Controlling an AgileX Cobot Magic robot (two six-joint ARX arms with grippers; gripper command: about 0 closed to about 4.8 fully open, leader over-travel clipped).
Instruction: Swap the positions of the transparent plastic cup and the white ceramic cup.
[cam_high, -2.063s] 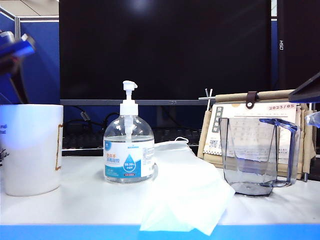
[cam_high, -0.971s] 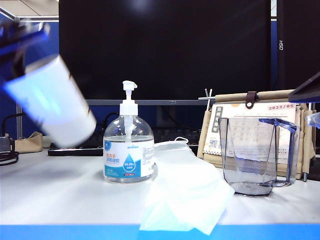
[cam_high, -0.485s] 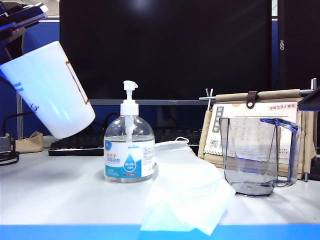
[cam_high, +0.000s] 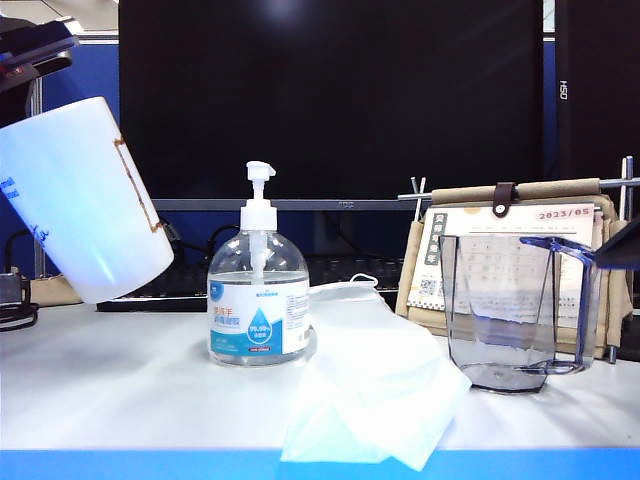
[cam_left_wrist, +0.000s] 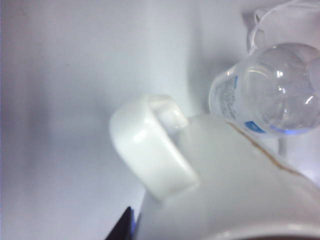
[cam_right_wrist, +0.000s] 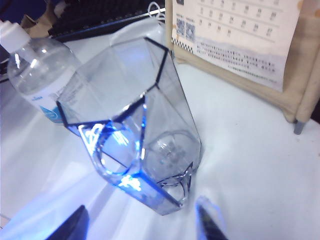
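Left gripper (cam_high: 30, 50) lifts white ceramic cup (cam_high: 85, 200); right gripper (cam_right_wrist: 145, 227) open beside transparent plastic cup (cam_right_wrist: 132, 135).

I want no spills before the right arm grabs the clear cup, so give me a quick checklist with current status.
1. White ceramic cup lifted off the table, tilted: ok.
2. Left gripper shut on it: ok per its grip at the rim; fingers mostly hidden.
3. Right gripper open: ok.
4. Transparent plastic cup upright, between the fingers' line: ok.
5. Right gripper touching it: cannot tell.
6. Sanitizer bottle clear of the white cup: ok.
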